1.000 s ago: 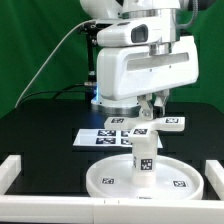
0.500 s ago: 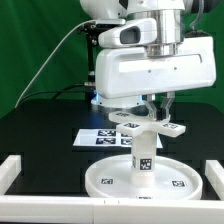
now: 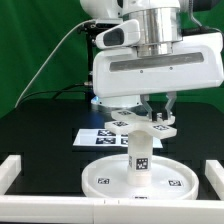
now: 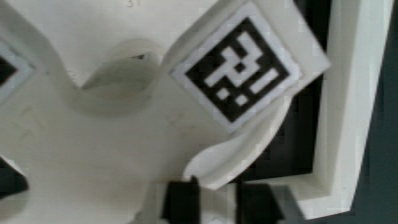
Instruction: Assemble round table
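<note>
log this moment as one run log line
pincer: shut on cross base | cross base: atop leg | leg: upright on round disc

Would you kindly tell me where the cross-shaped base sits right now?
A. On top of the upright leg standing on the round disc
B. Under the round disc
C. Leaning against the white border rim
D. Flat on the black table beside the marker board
A: in the exterior view the cross-shaped base sits atop the upright leg, which stands on the round disc, with the claw shut on the base.

White round disc [image 3: 140,176], leg [image 3: 141,154], cross-shaped base [image 3: 148,127]: black-and-white square tags. Worktop [image 3: 40,125]: black. Backdrop [image 3: 30,40]: green.
</note>
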